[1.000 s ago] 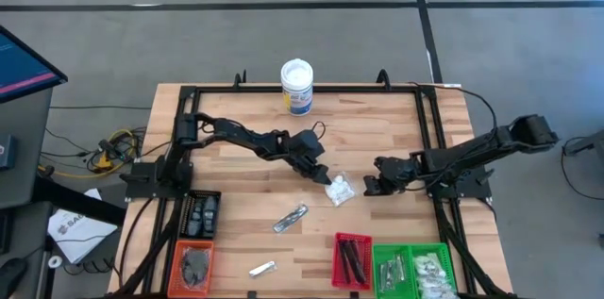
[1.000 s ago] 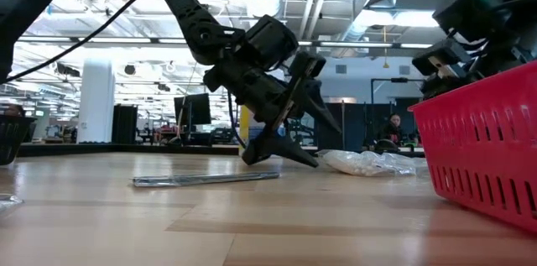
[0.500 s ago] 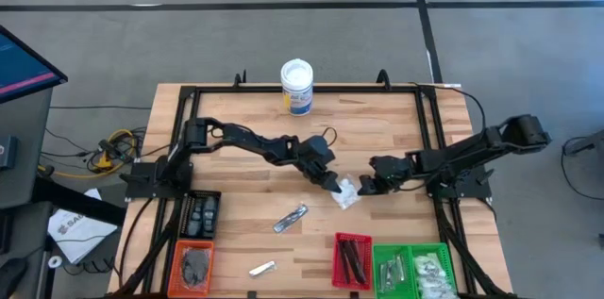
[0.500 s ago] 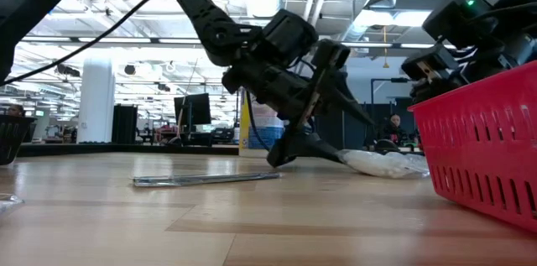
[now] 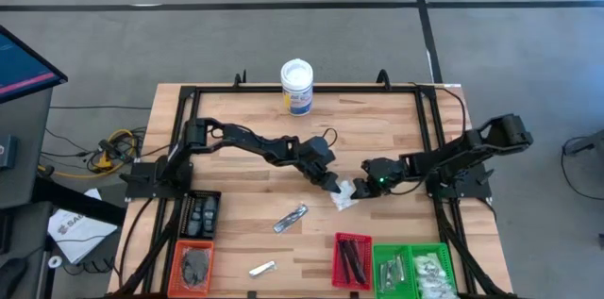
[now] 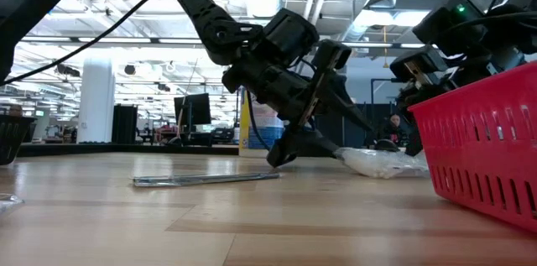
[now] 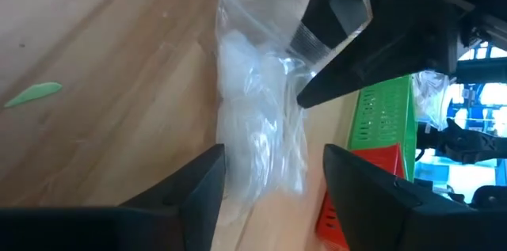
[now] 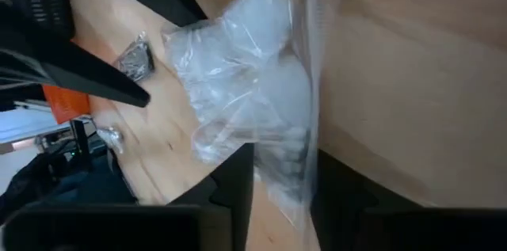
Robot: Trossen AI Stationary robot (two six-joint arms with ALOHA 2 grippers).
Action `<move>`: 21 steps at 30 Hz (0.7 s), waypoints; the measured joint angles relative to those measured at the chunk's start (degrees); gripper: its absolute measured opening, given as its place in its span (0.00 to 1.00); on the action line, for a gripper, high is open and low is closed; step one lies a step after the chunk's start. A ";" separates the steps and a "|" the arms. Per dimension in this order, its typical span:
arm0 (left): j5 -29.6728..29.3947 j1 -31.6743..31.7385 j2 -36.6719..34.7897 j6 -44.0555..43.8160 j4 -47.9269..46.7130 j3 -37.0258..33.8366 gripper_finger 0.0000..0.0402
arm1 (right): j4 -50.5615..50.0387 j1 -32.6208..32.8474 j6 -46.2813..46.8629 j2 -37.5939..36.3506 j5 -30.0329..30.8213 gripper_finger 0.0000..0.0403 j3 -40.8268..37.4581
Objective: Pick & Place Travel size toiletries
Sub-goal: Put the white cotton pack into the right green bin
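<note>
We are seeing a clear packet (image 5: 343, 193) of white contents lying near the middle of the counter (image 5: 377, 134), with the left tool (image 5: 333, 185) touching down at its 9 o'clock edge, fingers (image 7: 198, 188) spread wide around the bag's end, and the right tool (image 5: 364, 187) pressing in from 3 o'clock, fingers (image 8: 238, 176) narrowly parted astride the plastic. A silvery sachet (image 5: 291, 217) is lying at the packet's 7 o'clock, while the red tray (image 5: 352, 260) and green tray (image 5: 415, 270) are sitting toward 5 o'clock and the white tub (image 5: 296, 86) is standing at 11 o'clock.
</note>
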 joint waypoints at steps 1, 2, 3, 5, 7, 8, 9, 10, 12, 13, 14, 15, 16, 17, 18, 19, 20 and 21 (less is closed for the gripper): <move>0.00 0.00 0.00 0.00 0.04 0.00 0.50 | 0.39 0.02 -0.03 0.48 -0.15 0.23 0.19; 0.04 0.00 0.00 -0.01 0.11 -0.02 0.50 | 0.40 0.02 -0.32 0.71 -0.28 0.20 0.35; 0.13 0.00 0.00 -0.02 0.15 -0.04 0.49 | 0.38 0.02 -0.94 0.93 -0.51 0.15 0.54; 0.20 0.00 0.00 0.00 0.17 -0.04 0.48 | 0.52 0.02 -2.74 0.98 -1.03 0.07 0.99; 0.24 0.00 -0.19 -0.01 0.17 -0.06 0.48 | 0.27 -0.09 -4.57 0.86 -1.22 0.03 1.21; 0.41 0.00 -0.57 0.07 0.17 -0.09 0.47 | 0.29 -0.21 -5.12 0.84 -1.23 0.03 1.43; 0.51 0.08 -0.83 0.33 0.13 -0.14 0.47 | 0.09 -0.36 -5.69 0.39 -1.26 0.03 1.45; 0.76 0.13 -1.09 0.89 0.03 -0.17 0.46 | -0.36 -0.42 -6.59 -0.25 -1.26 0.03 1.42; 0.52 0.41 -2.45 2.20 -1.84 -0.53 0.46 | -1.23 -0.33 -8.35 -1.34 -1.25 0.02 1.42; -0.07 0.48 -2.91 2.69 -2.26 -0.66 0.45 | -2.07 -0.33 -9.26 -2.29 -1.24 0.01 1.42; -0.91 0.51 -3.62 3.49 -2.82 -0.74 0.45 | -3.03 -0.33 -9.99 -3.44 -1.24 0.01 1.42; -1.71 0.69 -4.74 4.12 -3.23 -0.96 0.44 | -4.09 -0.33 -10.65 -4.60 -1.25 0.01 1.42; -2.34 0.90 -6.06 4.66 -2.83 -1.15 0.44 | -5.26 -0.33 -11.27 -5.74 -1.24 0.01 1.42; -3.20 1.10 -7.51 5.09 -2.18 -1.51 0.43 | -6.99 -0.33 -12.18 -7.21 -1.24 0.01 1.40; -4.07 1.36 -8.95 5.40 -1.93 -2.09 0.43 | -8.58 -0.33 -13.27 -8.92 -1.24 0.01 1.36; -5.20 1.62 -10.12 5.51 -1.73 -2.90 0.42 | -10.16 -0.33 -14.11 -10.60 -1.24 0.01 1.37; -6.40 1.93 -11.31 5.65 -2.14 -4.06 0.42 | -12.41 -0.32 -14.90 -12.49 -1.24 0.01 1.38; -7.39 2.27 -12.37 5.91 -2.66 -5.20 0.42 | -14.70 -0.28 -15.77 -14.40 -1.24 0.00 1.38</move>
